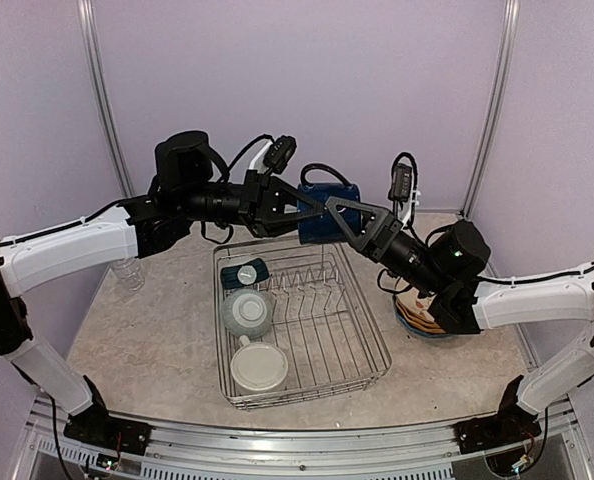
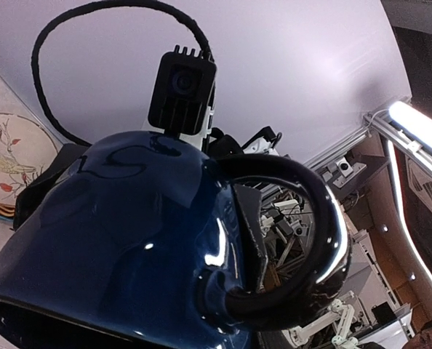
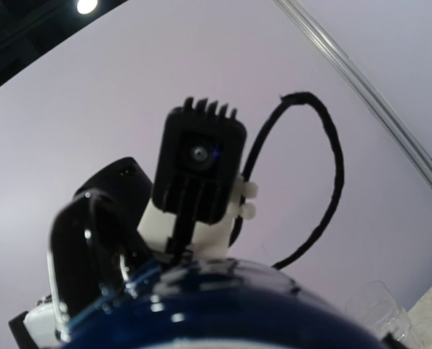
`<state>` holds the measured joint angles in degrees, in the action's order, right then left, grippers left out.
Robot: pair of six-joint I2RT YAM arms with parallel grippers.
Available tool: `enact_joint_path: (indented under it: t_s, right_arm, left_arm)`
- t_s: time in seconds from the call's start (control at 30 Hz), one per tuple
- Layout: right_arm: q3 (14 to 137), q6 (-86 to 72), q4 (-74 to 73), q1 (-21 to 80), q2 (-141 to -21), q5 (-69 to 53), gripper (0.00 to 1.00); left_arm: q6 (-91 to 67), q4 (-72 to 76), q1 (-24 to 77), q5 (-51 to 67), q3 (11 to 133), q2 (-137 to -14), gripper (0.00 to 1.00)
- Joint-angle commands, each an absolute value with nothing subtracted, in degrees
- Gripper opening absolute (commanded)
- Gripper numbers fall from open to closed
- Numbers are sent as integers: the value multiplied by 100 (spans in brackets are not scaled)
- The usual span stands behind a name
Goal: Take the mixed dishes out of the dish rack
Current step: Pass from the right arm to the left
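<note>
The navy mug (image 1: 322, 228) hangs in the air above the far end of the dish rack (image 1: 375, 345), between both grippers. My left gripper (image 1: 302, 212) is shut on it; one finger (image 2: 249, 218) is inside the mug's mouth. My right gripper (image 1: 345, 213) is against the mug from the right; its fingers are hidden in the right wrist view, where the mug (image 3: 223, 309) fills the bottom. In the rack lie a small teal bowl (image 1: 247, 272), a pale round dish (image 1: 247, 312) and a cream mug (image 1: 257, 367).
A stack of plates (image 1: 422, 318) sits on the table right of the rack, under my right arm; its cream floral top plate shows in the left wrist view (image 2: 12, 156). A clear glass tumbler (image 1: 127, 272) stands on the table at the far left.
</note>
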<state>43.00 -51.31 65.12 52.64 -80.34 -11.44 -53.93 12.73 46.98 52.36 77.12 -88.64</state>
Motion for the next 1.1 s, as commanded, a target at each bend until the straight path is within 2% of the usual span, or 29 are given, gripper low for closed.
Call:
enact_joint_path:
  t_s: [0.0,0.13,0.27,0.3,0.37,0.5,0.57,0.87,1.07]
  right_arm:
    - [4324,-5246,7256,5256,-8060,-1207,0]
    - [4316,-5245,7243,5260,-8059,-1216,0]
    - [4272,-5243,7166,5250,-8020,-1142,1]
    - [4278,-5228,7124,5245,-7998,-1136,6]
    - [4276,-5185,6995,5234,-7961,-1116,25]
    - [4236,-5211,6807,5200,-7884,-994,82]
    - [4201,-5225,6659,5174,-7838,-920,99]
    - [4045,-5438,6305,4994,-7789,-911,100]
    - [3903,-5114,5299,4948,-7473,-482,100]
  left_arm:
    - [-5397,1329,4755,5313,7865,-8964,13]
    - [-5387,1323,4755,5229,7853,-8939,0]
    - [-5443,1353,4755,5216,7827,-8913,0]
    - [-5430,1353,4755,5208,7816,-8898,0]
    - [-5369,1349,4755,5132,7786,-8850,0]
    - [-5361,1225,4697,5019,7759,-8799,0]
    - [-5445,1211,4619,5006,7708,-8781,0]
    - [-5761,1221,4103,5144,7456,-8669,0]
    - [-5130,-349,3611,4609,7544,-8260,0]
